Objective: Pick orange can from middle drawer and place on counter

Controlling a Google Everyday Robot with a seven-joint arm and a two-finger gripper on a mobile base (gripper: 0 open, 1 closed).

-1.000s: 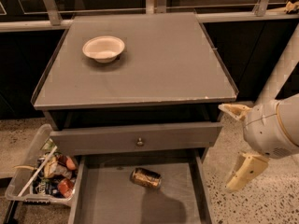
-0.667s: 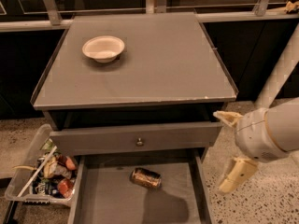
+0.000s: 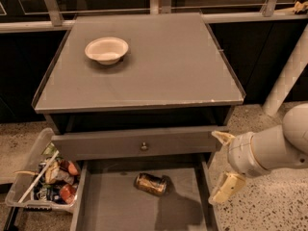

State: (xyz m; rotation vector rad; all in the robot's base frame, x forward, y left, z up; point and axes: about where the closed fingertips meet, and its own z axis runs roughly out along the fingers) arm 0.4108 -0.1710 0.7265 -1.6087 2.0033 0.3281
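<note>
The orange can [image 3: 150, 184] lies on its side on the grey floor of the open middle drawer [image 3: 118, 208], near the drawer's back centre. The counter [image 3: 163, 66] spreads above it, with a thin raised rim. My gripper [image 3: 223, 163] hangs at the right of the cabinet, just outside the drawer's right wall, level with the drawer front. Its two cream fingers [image 3: 226, 188] are spread apart and hold nothing. The gripper is to the right of the can and apart from it.
A white bowl [image 3: 106, 50] sits on the counter's far left. A closed drawer front with a round knob [image 3: 143, 146] is above the open drawer. A clear bin of snack packets [image 3: 41, 179] stands on the floor at the left. A white post [image 3: 288, 76] rises at right.
My gripper and arm have moved down and slightly left, closer to the drawer's right side. The can and bowl have not moved.
</note>
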